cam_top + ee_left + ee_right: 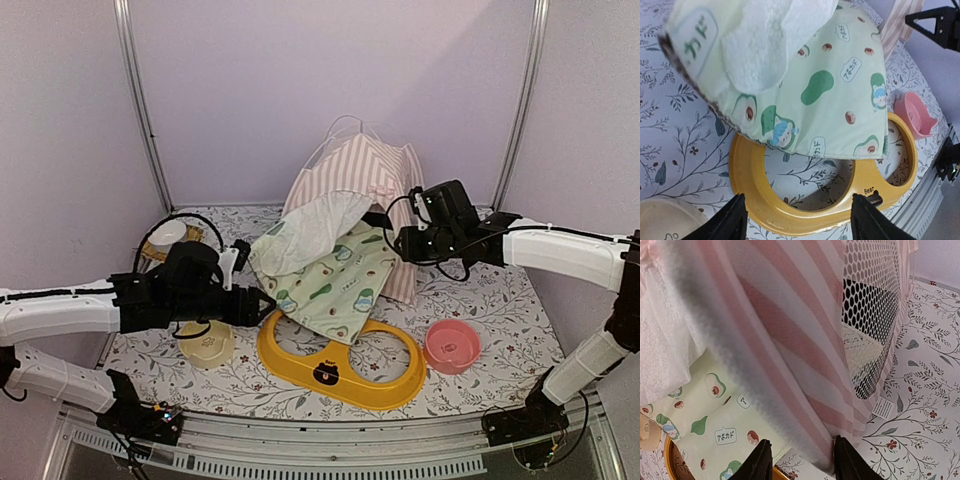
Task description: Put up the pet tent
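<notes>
The pet tent (355,175), pink-and-white striped with thin white poles, stands at the back centre, its white lace curtain (320,225) hanging over the front. A green avocado-print mat (335,280) sticks out of its opening. My right gripper (388,238) is at the tent's front right edge. In the right wrist view its fingers (759,462) stand apart with a fold of the striped fabric (805,390) hanging between them, against the right finger. My left gripper (797,220) is open and empty, well above the table by the yellow feeder's left end, just short of the mat (830,100).
The yellow two-hole feeder (340,368) lies in front, the mat's corner over it. A pink bowl (452,345) sits to its right and a cream bowl (207,343) to its left. A mesh window (870,315) is in the tent's side. Walls enclose the table.
</notes>
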